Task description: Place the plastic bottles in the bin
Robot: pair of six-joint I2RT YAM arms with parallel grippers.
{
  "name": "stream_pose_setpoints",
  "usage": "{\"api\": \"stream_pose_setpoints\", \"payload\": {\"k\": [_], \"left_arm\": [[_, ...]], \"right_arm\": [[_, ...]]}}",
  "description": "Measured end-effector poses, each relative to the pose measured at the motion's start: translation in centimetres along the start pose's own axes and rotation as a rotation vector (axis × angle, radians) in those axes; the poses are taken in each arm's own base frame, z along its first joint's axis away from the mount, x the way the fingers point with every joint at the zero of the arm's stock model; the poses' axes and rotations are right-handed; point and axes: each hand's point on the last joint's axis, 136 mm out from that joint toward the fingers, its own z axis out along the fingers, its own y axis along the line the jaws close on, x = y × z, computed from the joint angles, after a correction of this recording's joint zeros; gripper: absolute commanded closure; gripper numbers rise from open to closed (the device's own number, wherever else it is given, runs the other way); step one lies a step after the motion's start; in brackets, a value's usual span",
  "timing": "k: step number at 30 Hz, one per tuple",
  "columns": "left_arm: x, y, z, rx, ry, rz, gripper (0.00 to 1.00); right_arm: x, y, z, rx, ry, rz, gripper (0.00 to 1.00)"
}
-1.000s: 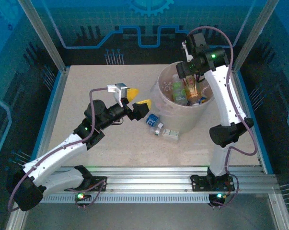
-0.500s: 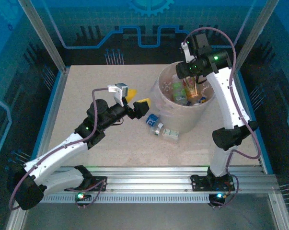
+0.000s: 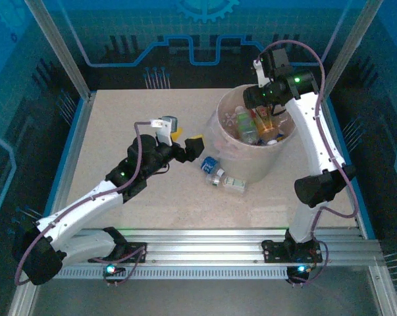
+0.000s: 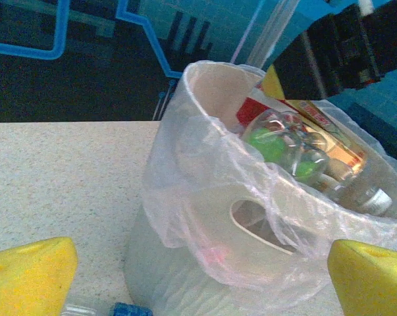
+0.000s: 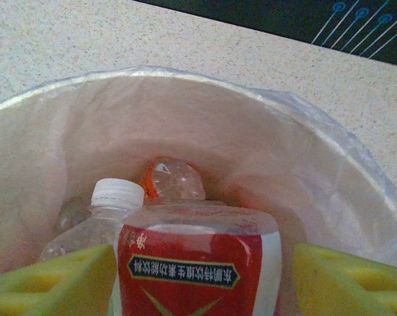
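My left hand (image 3: 186, 138) is spread wide by the bin (image 3: 251, 168). A red bottle (image 5: 191, 263) sits between my right hand (image 5: 205, 283) pads (image 5: 53, 283); held or loose, I can't tell.

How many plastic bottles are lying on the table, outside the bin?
3, all by the near side of the bin's base: a blue-labelled bottle, a clear bottle just nearer, and a crushed bottle to its right. The bin may hide more.

Overhead and both close wrist views share the bin (image 3: 256, 166).
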Motion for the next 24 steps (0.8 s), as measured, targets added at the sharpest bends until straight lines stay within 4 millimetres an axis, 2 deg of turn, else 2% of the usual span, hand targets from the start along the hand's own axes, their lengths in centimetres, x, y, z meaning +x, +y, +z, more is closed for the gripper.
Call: {"api": "stream_pose_setpoints", "payload": {"k": [3,4,9,13,20,24], "left_arm": [[0.5,1.2,0.0,-0.056,0.017,-0.028,0.01],[0.6,1.7,-0.1,-0.078,0.022,-0.044,0.01],[2.0,4.8,-0.2,-0.207,0.06,-0.135,0.01],[4.2,7.5,0.2,-0.32,0.12,-0.217,0.01],[9.4,10.2,1.9,-0.446,0.256,-0.345,0.01],[11.8,10.9,3.2,-0.482,0.315,-0.406,0.01]], "right_arm": [[-0.7,0.1,-0.8,-0.011,-0.03,0.001,0.09],[-0.9,0.1,-1.2,-0.015,-0.042,0.005,0.0],[-1.3,0.1,-3.6,-0.034,-0.092,0.005,0.0],[-1.1,-0.2,-6.6,-0.042,-0.147,0.022,0.0],[1.5,-0.4,-11.2,-0.074,-0.218,0.056,0.0],[3.2,-0.5,-12.0,-0.081,-0.229,0.075,0.0]]}}
